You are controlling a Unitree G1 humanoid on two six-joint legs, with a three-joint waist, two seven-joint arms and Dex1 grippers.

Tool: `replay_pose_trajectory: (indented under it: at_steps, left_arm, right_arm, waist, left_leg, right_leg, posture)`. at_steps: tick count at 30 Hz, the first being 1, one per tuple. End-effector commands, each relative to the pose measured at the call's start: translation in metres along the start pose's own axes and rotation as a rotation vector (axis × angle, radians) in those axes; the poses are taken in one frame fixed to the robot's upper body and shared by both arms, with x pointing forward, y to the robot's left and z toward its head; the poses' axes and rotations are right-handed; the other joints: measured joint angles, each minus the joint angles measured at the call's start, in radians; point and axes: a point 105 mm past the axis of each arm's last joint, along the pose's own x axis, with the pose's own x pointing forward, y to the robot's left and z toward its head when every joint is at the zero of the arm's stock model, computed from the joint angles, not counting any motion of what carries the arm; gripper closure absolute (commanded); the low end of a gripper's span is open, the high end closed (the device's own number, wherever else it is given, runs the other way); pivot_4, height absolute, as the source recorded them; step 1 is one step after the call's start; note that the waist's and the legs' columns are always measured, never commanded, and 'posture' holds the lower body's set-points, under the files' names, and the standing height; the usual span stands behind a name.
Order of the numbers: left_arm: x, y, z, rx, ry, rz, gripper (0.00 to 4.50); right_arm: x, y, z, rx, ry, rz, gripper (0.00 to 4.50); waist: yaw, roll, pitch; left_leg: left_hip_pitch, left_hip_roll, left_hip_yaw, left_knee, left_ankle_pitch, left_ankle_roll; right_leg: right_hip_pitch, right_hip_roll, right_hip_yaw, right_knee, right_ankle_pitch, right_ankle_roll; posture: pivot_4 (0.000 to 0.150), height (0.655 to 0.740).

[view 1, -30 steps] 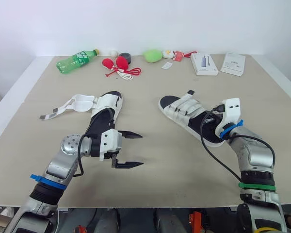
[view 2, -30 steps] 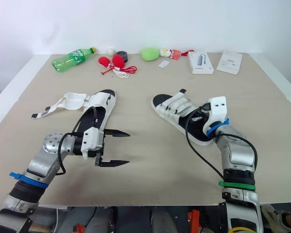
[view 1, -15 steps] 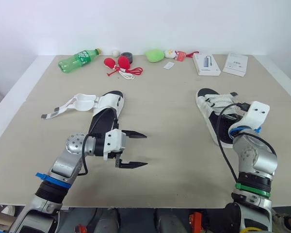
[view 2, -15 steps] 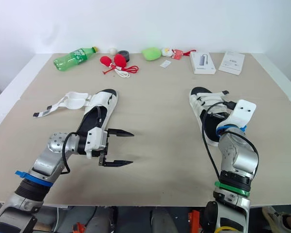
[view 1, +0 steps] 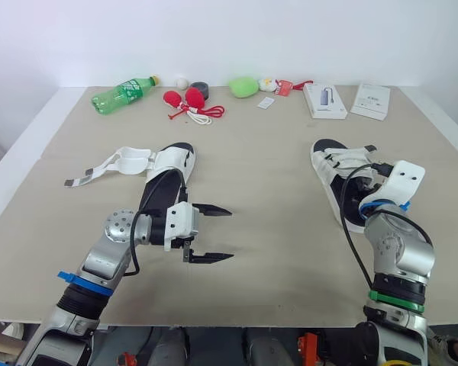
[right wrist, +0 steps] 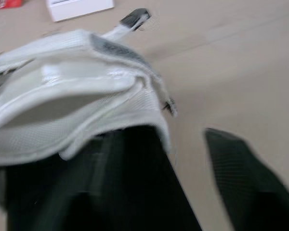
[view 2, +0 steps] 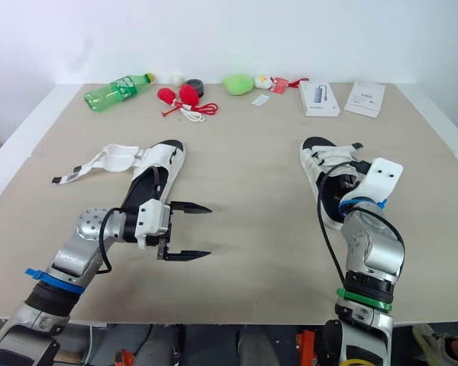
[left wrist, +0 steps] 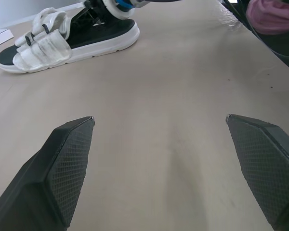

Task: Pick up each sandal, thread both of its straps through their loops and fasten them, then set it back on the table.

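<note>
Got left gripper (view 1: 230,233) wide open, black fingers (left wrist: 53,168) well apart, tips pointing to 3 o'clock, nothing between them but bare table (view 1: 275,229). Hovering just off the near end of the left sandal (view 1: 166,183), at its 4 o'clock, not touching it.

Seeing left sandal flat on the table at 9 o'clock from table centre, black footbed up, long axis running roughly 1 to 7 o'clock. Straps undone: loose strap (view 1: 99,169) splayed out toward 9 o'clock, tail lying on the table.

Seeing right sandal (view 1: 337,171) flat on the table at 3 o'clock from centre, far end at 11 o'clock, near end at 5. White straps lying across the footbed, one dark-tipped tail sticking out toward 2 o'clock. Can't tell whether fastened.

Placing right gripper (view 1: 375,192) at that sandal's near end. In the right wrist view: fingers apart either side of the sandal's edge, one finger (right wrist: 241,163) clear of it with table showing in the gap. Reading that as open, no clamp.

Along the 12 o'clock edge, well apart from both sandals: green bottle (view 1: 122,93), red toys (view 1: 182,99), green lump (view 1: 243,86), two white boxes (view 1: 323,101).
</note>
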Motion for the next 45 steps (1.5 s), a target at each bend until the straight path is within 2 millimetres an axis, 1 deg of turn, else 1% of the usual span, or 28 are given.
replay_pose_trajectory:
  at_steps: [1,3,8,9,12,15,16,17,19,21,23,25,29,31,35,38,41,45]
  left_arm:
    - [0.000,0.001,0.007,0.032,-0.013,0.002,0.00]
    - [-0.001,0.000,0.006,0.031,-0.010,0.000,0.00]
    - [-0.001,0.000,0.004,0.027,-0.008,0.000,0.00]
    - [0.000,-0.001,0.004,0.026,-0.008,0.000,0.00]
    - [0.001,0.000,0.004,0.026,-0.013,0.002,0.00]
    - [0.001,0.002,0.005,0.025,-0.018,0.012,0.00]
    - [0.001,0.004,0.005,0.021,-0.019,0.029,0.00]
    - [0.000,0.006,0.005,0.019,-0.021,0.042,0.00]
    - [-0.003,0.020,0.005,-0.012,-0.021,0.141,0.00]
    - [-0.007,0.033,0.003,-0.037,-0.002,0.236,0.00]
    - [-0.012,0.043,0.003,-0.051,0.013,0.315,0.00]
    - [-0.016,0.048,0.003,-0.069,0.036,0.372,0.00]
    - [-0.032,0.054,0.001,-0.146,0.080,0.545,0.00]
    - [-0.040,0.055,0.003,-0.166,0.094,0.644,0.00]
    - [-0.051,0.055,0.000,-0.271,0.130,0.818,0.00]
    - [-0.056,0.057,0.000,-0.307,0.143,0.916,0.00]
    - [-0.059,0.059,-0.006,-0.361,0.160,0.984,0.00]
    - [-0.051,0.065,-0.019,-0.398,0.224,1.003,0.00]
  right_arm:
    - [-0.014,0.011,0.021,-0.055,-0.065,0.124,0.09]
    - [-0.020,0.012,0.020,-0.110,-0.053,0.190,0.09]
    - [-0.039,0.019,0.020,-0.339,-0.062,0.400,0.09]
    - [-0.046,0.024,0.020,-0.392,-0.079,0.478,0.09]
    - [-0.065,0.038,0.020,-0.437,-0.125,0.711,0.09]
    - [-0.083,0.051,0.018,-0.524,-0.160,0.938,0.09]
    - [-0.091,0.061,0.023,-0.506,-0.180,1.043,0.09]
    - [-0.097,0.068,0.028,-0.489,-0.195,1.111,0.09]
    - [-0.108,0.088,0.038,-0.432,-0.217,1.269,0.09]
    - [-0.116,0.104,0.043,-0.391,-0.226,1.383,0.09]
    - [-0.124,0.120,0.041,-0.378,-0.208,1.499,0.09]
    - [-0.129,0.131,0.037,-0.367,-0.172,1.587,0.09]
    - [-0.131,0.149,0.029,-0.374,-0.147,1.705,0.09]
    - [-0.126,0.155,0.026,-0.379,-0.147,1.725,0.09]
    - [-0.113,0.160,0.019,-0.435,-0.166,1.718,0.09]
    - [-0.112,0.164,0.016,-0.442,-0.166,1.733,0.09]
    - [-0.112,0.167,0.015,-0.436,-0.168,1.742,0.09]
    - [-0.110,0.169,0.012,-0.461,-0.177,1.743,0.09]
  waist:
    - [0.000,0.000,0.000]
    - [0.000,0.000,0.000]
    - [0.001,0.000,0.000]
    - [0.001,0.000,0.000]
    - [0.000,0.000,0.000]
    - [-0.003,0.000,0.000]
    - [-0.004,0.000,0.000]
    - [-0.004,0.000,0.000]
    - [-0.006,0.000,0.000]
    - [-0.007,-0.001,0.001]
    - [-0.007,-0.001,0.001]
    - [-0.005,-0.002,0.001]
    - [0.000,-0.002,0.001]
    - [-0.002,-0.002,0.001]
    - [0.006,-0.003,0.002]
    - [0.008,-0.003,0.002]
    - [0.007,-0.003,0.002]
    - [0.007,-0.003,0.002]
  left_leg:
    - [0.000,0.000,0.000,0.000,0.000,0.000]
    - [0.000,0.000,0.000,0.000,0.000,0.000]
    - [-0.001,0.000,0.000,0.000,0.000,0.000]
    - [-0.001,0.000,0.000,0.000,0.000,0.000]
    - [-0.001,0.000,0.000,0.000,0.000,0.000]
    - [-0.001,0.000,0.000,0.001,0.000,0.000]
    - [-0.001,0.000,0.000,0.001,0.000,0.000]
    - [0.000,0.000,0.000,0.002,0.000,0.000]
    - [0.000,0.001,0.000,0.004,0.000,0.000]
    - [0.000,0.001,0.000,0.004,0.001,0.001]
    - [0.000,0.001,-0.001,0.005,0.002,0.003]
    - [0.000,0.001,-0.001,0.006,0.002,0.003]
    - [-0.002,0.001,-0.001,0.006,0.002,0.003]
    - [-0.003,0.001,-0.001,0.006,0.002,0.003]
    - [-0.003,0.001,-0.002,0.006,0.002,0.003]
    - [-0.003,0.000,-0.002,0.006,0.002,0.002]
    - [-0.003,0.000,-0.002,0.007,0.002,0.002]
    - [-0.003,0.000,-0.002,0.007,0.003,0.001]
  right_leg:
    - [0.000,0.000,0.000,0.000,0.000,0.000]
    - [-0.001,0.000,0.000,0.000,0.000,0.000]
    - [-0.001,0.000,0.000,0.000,0.000,0.000]
    - [-0.001,0.000,0.000,0.000,0.000,0.000]
    - [-0.001,0.000,0.000,0.000,-0.003,0.005]
    - [0.000,0.000,0.000,0.000,-0.003,0.006]
    - [0.000,0.000,0.000,0.000,-0.003,0.006]
    - [0.000,0.000,0.000,0.000,-0.003,0.007]
    - [0.001,0.001,0.000,0.000,-0.002,0.007]
    - [0.001,0.001,0.000,0.000,-0.001,0.008]
    - [0.001,0.002,0.000,0.000,0.000,0.008]
    - [0.002,0.002,0.000,0.000,0.001,0.009]
    - [0.001,0.001,0.000,0.000,0.001,0.008]
    - [0.000,0.001,0.000,0.000,0.001,0.007]
    - [0.000,0.001,-0.001,0.000,0.003,0.003]
    - [0.000,0.001,-0.001,0.000,0.003,0.004]
    - [0.000,0.001,-0.001,0.000,0.004,0.004]
    - [0.000,0.001,-0.002,0.000,0.004,0.005]
  posture:
    - [0.150,0.7400]
    - [0.150,0.7400]
    - [0.150,0.7400]
    - [0.150,0.7400]
    - [0.150,0.7400]
    - [0.150,0.7400]
    - [0.150,0.7400]
    - [0.150,0.7400]
    - [0.150,0.7400]
    - [0.150,0.7400]
    - [0.150,0.7400]
    - [0.150,0.7400]
    - [0.150,0.7400]
    - [0.150,0.7400]
    - [0.150,0.7400]
    - [0.150,0.7400]
    - [0.150,0.7400]
    - [0.150,0.7400]
